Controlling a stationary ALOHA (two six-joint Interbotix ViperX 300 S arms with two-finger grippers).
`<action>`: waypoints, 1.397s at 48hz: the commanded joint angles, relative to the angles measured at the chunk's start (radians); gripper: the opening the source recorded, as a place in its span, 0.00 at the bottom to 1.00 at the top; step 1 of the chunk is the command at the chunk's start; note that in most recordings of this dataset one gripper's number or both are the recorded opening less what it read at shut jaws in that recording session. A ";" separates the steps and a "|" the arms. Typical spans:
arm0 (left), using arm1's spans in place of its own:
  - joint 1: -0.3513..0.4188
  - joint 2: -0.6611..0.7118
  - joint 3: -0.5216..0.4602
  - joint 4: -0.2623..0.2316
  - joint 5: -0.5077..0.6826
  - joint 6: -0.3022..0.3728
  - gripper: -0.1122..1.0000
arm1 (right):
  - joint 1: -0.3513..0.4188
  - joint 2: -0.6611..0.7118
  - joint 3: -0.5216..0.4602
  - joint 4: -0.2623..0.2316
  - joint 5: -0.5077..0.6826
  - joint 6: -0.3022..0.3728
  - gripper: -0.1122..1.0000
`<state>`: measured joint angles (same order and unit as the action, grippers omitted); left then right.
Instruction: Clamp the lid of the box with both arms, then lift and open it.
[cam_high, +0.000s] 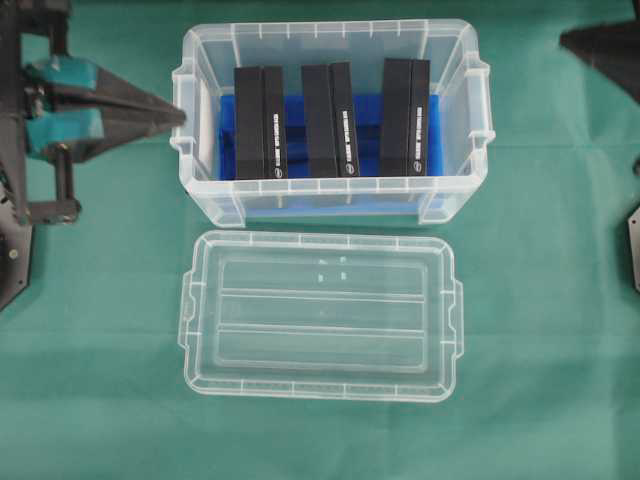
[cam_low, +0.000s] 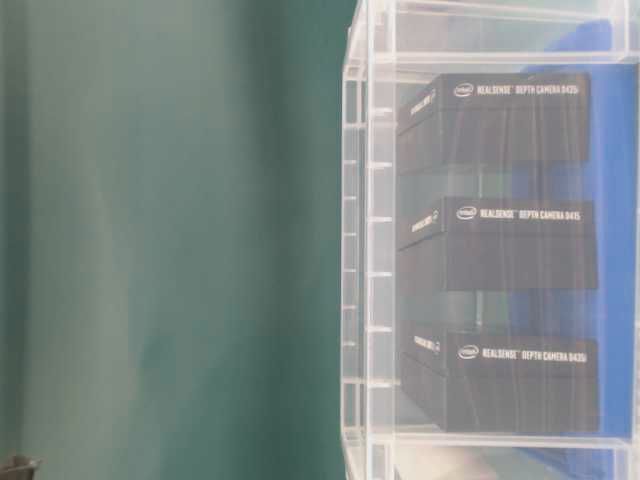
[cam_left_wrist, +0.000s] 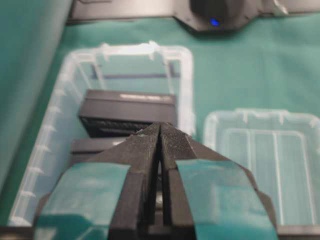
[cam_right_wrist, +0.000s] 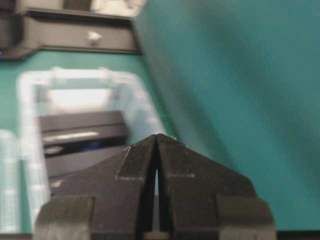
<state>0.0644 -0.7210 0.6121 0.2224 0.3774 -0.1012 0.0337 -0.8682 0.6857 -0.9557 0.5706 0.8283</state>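
Note:
The clear box stands open at the back middle of the green cloth, with black cases upright on its blue base. The flat clear lid lies on the cloth just in front of the box, apart from it. My left gripper is shut and empty, its tip close to the box's left handle. In the left wrist view its tip points over the box, with the lid to the right. My right gripper hangs shut and empty beyond the box's right end; its tip faces the box.
Black arm parts sit at the left edge and the right edge. The table-level view shows the box wall with the cases behind it and green cloth to its left. The opposite arm's base lies beyond the box.

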 joint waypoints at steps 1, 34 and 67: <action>0.029 -0.035 0.017 0.005 -0.052 -0.002 0.10 | -0.080 -0.021 0.031 0.000 -0.078 0.003 0.10; 0.172 -0.222 0.368 -0.015 -0.336 -0.023 0.10 | -0.471 -0.034 0.313 0.137 -0.589 0.005 0.10; 0.187 -0.225 0.365 -0.015 -0.336 -0.034 0.10 | -0.471 -0.041 0.308 0.141 -0.586 0.005 0.10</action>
<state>0.2485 -0.9480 0.9925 0.2086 0.0491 -0.1319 -0.4357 -0.9097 1.0109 -0.8191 -0.0077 0.8314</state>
